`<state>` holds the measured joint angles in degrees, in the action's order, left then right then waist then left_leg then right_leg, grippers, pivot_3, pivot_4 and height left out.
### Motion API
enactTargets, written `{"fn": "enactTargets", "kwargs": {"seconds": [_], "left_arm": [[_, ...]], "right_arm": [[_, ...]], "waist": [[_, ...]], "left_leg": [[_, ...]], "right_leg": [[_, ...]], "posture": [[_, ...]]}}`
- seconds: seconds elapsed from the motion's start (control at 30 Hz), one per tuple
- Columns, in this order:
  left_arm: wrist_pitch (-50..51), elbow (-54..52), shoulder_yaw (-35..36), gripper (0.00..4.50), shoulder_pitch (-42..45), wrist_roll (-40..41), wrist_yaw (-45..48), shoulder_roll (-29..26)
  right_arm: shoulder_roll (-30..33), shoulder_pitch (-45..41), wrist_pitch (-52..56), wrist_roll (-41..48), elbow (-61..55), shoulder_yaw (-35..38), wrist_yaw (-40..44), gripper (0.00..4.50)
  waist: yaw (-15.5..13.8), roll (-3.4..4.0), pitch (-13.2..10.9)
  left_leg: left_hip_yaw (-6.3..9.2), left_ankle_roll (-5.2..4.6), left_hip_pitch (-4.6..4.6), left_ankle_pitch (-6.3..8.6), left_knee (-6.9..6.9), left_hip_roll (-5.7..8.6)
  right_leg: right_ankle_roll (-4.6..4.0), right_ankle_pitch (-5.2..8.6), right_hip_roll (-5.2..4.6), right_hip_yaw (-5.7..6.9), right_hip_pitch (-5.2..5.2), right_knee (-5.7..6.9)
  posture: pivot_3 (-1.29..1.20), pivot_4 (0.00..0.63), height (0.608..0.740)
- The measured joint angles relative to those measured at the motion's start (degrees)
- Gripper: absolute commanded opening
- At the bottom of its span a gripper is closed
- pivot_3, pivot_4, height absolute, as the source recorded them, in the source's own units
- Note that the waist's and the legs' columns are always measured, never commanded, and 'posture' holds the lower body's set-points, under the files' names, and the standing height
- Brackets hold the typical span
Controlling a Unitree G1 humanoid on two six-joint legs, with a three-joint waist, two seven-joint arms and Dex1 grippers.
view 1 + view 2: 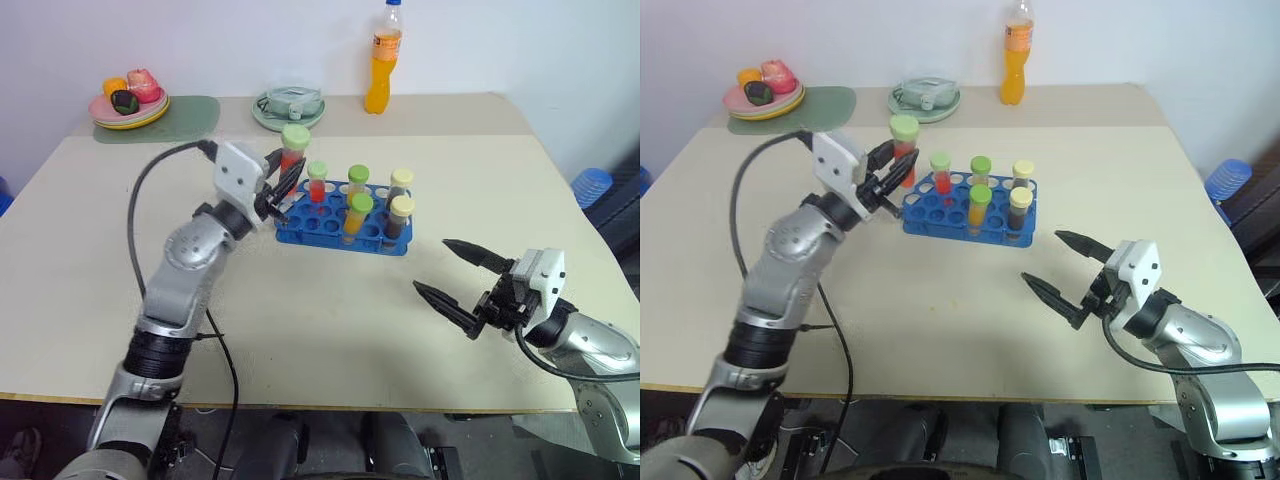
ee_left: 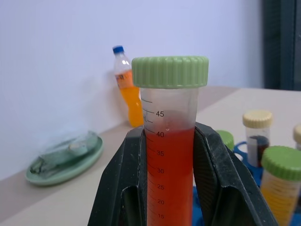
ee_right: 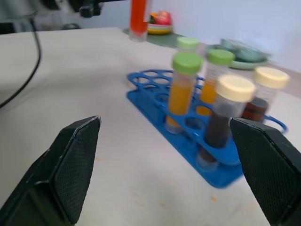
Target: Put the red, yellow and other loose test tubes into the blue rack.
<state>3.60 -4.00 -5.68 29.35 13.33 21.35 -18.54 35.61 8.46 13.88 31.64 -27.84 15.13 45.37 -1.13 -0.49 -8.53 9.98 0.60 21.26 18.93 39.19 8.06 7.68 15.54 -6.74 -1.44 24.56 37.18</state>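
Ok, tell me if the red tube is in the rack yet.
Not yet. The left hand holds the red tube upright above the blue rack's left end.

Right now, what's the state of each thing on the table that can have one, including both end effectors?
Left end effector: shut on the red tube.
Red tube: capped, upright, held above the rack's near-left end.
Right end effector: open, holding nothing.
Blue rack: five capped tubes standing in it, several holes free.
Orange drink bottle: upright, capped, at the table's far edge.
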Motion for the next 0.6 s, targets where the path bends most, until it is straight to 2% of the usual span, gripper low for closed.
{"fn": "enactTargets", "kwargs": {"seconds": [0.23,0.6], "left_arm": [[-8.1,9.2,-0.3,0.72,-1.0,-1.8,3.1,5.6],[-14.4,16.4,-0.4,0.72,-2.6,-4.0,6.3,8.1]], "right_arm": [[0.0,1.7,-0.1,-0.6,0.0,0.5,-0.4,4.5],[0.3,1.5,0.9,-1.0,-1.0,0.9,-2.2,4.5]], "waist": [[0.3,0.0,0.0],[0.2,0.0,0.0]], "left_leg": [[0.0,0.0,-0.01,0.0,0.0,0.0],[0.0,-0.01,-0.02,0.0,0.0,0.01]], "right_leg": [[0.0,0.0,0.02,0.0,0.0,0.02],[0.0,0.0,0.02,0.0,0.0,0.02]], "posture": [[0.0,0.15,0.74],[0.0,0.15,0.74]]}}
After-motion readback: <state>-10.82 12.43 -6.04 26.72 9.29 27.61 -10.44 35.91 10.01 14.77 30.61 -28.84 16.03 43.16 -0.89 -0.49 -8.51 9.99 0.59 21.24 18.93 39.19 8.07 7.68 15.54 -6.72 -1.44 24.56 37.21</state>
